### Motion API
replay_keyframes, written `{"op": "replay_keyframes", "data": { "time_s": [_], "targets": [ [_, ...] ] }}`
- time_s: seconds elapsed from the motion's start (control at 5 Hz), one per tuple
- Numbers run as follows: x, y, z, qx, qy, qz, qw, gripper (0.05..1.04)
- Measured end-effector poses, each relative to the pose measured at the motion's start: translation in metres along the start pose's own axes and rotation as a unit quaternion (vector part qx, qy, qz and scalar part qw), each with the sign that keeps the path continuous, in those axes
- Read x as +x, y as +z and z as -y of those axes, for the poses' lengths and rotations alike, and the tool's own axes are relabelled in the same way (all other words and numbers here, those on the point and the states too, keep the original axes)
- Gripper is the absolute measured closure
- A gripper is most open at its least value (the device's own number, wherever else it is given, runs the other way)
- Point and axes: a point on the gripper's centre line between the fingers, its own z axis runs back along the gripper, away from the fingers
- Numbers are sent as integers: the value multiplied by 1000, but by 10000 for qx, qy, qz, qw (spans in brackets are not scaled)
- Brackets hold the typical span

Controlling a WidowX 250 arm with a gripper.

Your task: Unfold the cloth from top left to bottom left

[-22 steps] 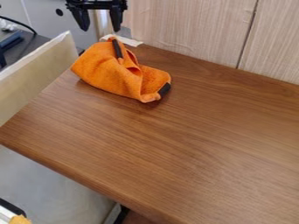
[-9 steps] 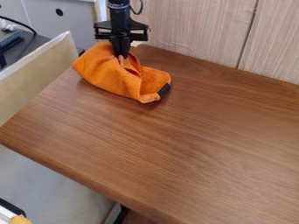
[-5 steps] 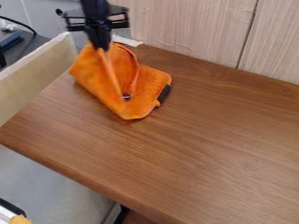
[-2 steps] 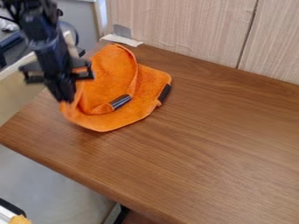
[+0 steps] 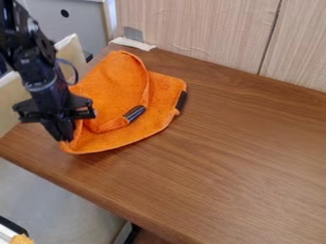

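A broad brown wooden bench (image 5: 223, 157) with visible grain runs across most of the view, its near edge slanting down to the right. Behind it stands a pale wood-grain wall (image 5: 197, 33) with a dark upright seam. The soft orange fabric cloth (image 5: 115, 81) lies on the upper left part of the bench, partly open, a raised fold curving down its middle. Below the bench's near edge is a smooth grey surface (image 5: 57, 195). The jointed black robot arm (image 5: 41, 78) comes in from the upper left, in front of a grey panel (image 5: 76, 24) with a round dark hole and a pale upright board (image 5: 9, 107) beside the bench. Its black two-finger gripper (image 5: 66, 139) points down at the cloth's lower left, its fingers clamped on the edge there. A flat whitish strip (image 5: 132, 44) lies at the bench's far left corner. Smaller are the cloth's two dark patches, a striped band (image 5: 134, 113) on the fold and a black tab (image 5: 181, 101) on the right edge.
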Motion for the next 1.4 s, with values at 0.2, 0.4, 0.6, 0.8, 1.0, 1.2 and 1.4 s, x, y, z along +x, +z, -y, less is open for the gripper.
{"op": "replay_keyframes", "data": {
  "time_s": [0.2, 0.4, 0.6, 0.8, 1.0, 1.2, 1.4],
  "targets": [
    [-10, -6, -5, 105, -30, -13, 9999, 833],
    [-11, -5, -7, 164, 57, -91, 9998, 569],
    [-2, 10, -3, 47, 67, 98, 9999, 266],
    [1, 16, -1, -2, -60, 71, 10000, 76],
    [2, 31, -1, -72, -82, 205, 9997, 77],
    [8, 51, 0, -69, -244, 389, 9989, 83],
    [15, 79, 5, -88, -624, 644, 9959, 83]
  ]
}}
